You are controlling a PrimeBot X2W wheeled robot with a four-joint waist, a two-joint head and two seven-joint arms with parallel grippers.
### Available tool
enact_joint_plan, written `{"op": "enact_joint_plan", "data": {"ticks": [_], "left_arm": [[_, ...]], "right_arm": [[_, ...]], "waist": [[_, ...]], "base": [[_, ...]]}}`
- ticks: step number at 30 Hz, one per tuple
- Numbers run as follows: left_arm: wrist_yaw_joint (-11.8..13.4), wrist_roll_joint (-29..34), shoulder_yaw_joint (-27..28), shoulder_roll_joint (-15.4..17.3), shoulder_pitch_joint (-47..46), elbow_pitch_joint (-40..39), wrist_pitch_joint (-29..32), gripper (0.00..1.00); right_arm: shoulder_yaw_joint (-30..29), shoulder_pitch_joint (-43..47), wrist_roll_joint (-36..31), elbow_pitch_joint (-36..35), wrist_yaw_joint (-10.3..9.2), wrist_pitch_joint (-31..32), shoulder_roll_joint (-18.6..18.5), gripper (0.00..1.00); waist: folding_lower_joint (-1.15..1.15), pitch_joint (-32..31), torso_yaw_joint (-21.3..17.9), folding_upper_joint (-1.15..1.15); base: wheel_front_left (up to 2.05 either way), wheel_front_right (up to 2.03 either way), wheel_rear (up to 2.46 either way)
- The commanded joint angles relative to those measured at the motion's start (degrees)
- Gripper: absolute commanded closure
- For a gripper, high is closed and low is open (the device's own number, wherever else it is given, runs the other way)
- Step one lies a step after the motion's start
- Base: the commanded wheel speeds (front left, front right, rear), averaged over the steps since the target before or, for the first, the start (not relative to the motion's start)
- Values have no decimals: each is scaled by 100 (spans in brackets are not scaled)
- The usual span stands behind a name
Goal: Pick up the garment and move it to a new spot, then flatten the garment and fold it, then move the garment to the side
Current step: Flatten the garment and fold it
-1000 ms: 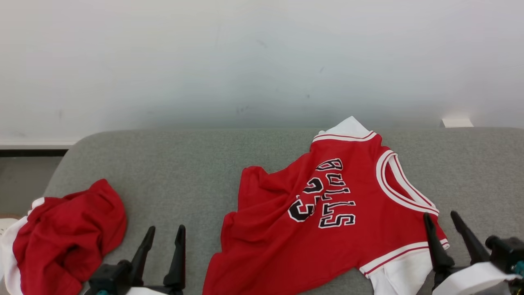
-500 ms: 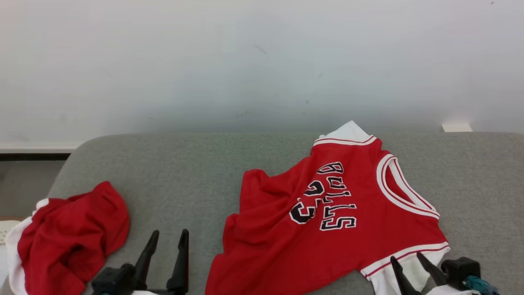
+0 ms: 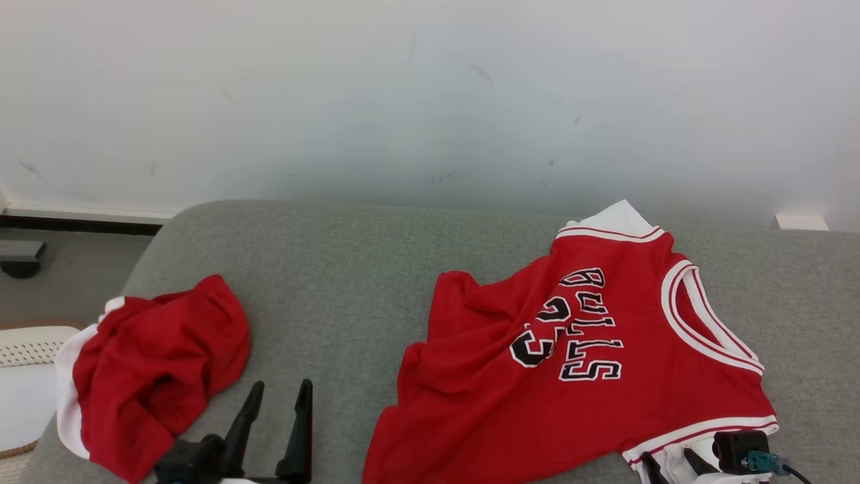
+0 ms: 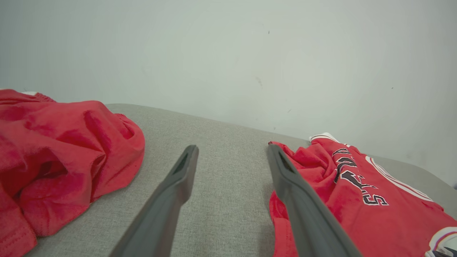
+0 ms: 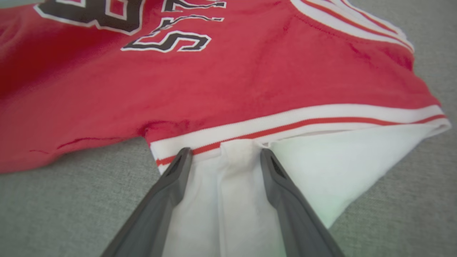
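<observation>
Grey padded bench, white wall behind. Red jersey lies rumpled at right. Right claw open, tips straddling its white edge; left claw open, empty. Pickup step, I judge: next, pinch cloth, lift.

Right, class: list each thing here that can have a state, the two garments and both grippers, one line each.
red jersey: unfolded, lettering up, wrinkled, lying on the grey cushion.
crumpled red garment: bunched in a heap, not held.
left gripper: open, empty, over the cushion between the two garments.
right gripper: open, fingers astride a ridge of the jersey's white sleeve, not closed on it.
</observation>
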Motion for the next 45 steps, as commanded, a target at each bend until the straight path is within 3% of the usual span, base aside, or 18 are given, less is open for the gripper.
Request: {"op": "enact_joint_plan", "data": {"ticks": [1, 2, 3, 5, 7, 8, 20, 27, 29, 30, 32, 33, 35, 37, 45], "left_arm": [[1, 5, 23, 21, -18, 8, -2, 0], [-1, 9, 31, 20, -18, 7, -2, 0], [-2, 13, 38, 21, -12, 5, -2, 0], [-3, 24, 52, 21, 18, 6, -2, 0], [-2, 33, 60, 20, 45, 11, -2, 0], [-1, 35, 53, 20, 50, 14, -2, 0], [31, -3, 49, 20, 82, -8, -2, 0], [49, -25, 73, 21, 80, -20, -2, 0], [45, -21, 76, 20, 66, -26, -2, 0], [41, -22, 63, 20, 51, -24, -1, 0], [37, -18, 62, 21, 27, -30, -2, 0], [36, -17, 69, 21, 20, -30, -2, 0], [31, -14, 61, 21, -7, -25, -2, 0], [22, -8, 60, 21, -22, -26, -2, 0], [-5, 40, 74, 21, -72, 1, -2, 0]], "right_arm": [[-82, -3, -90, 118, -16, 20, 12, 0], [-185, -23, -164, 178, -16, 0, 20, 0], [-283, -31, -230, 225, -18, -2, 22, 15], [-442, -23, -334, 304, -19, -9, 71, 62], [-511, -20, -420, 349, -18, 2, 151, 78], [-538, -14, -451, 356, -18, 6, 181, 100], [-1056, 130, -406, -312, -16, -278, 328, 100], [-1297, 528, 433, -1168, -16, 51, 358, 98], [-1383, 647, 635, -1366, -16, 141, 354, 87], [-1446, 686, 709, -1443, -16, 155, 356, 73], [-1572, 751, 889, -1572, -16, 165, 359, 32], [-1621, 778, 1013, -1602, -16, 152, 363, 26], [-1737, 851, 1210, -1597, -16, 104, 362, 4], [-1846, 877, 1428, -1541, -16, 46, 362, 0], [-2232, 823, 1750, -1127, -14, -355, 364, 0]], "waist": [[0, 4, 6, 0], [0, 6, 9, 0], [0, 8, 9, 0], [0, 12, -6, 0], [0, 16, -37, 0], [0, 16, -54, 0], [0, 41, -380, 0], [0, 104, -765, 0], [0, 125, -875, 0], [0, 135, -918, 0], [0, 157, -1009, 0], [0, 168, -1055, 0], [0, 190, -1114, 0], [0, 210, -1164, 0], [0, 294, -1225, 0]], "base": [[0, 0, 0], [0, 0, 0], [0, 0, 0], [0, 0, 0], [0, 0, 0], [0, 0, 0], [0, 0, 0], [0, 0, 0], [0, 0, 0], [0, 0, 0], [0, 0, 0], [0, 0, 0], [0, 0, 0], [0, 0, 0], [0, 0, 0]]}}
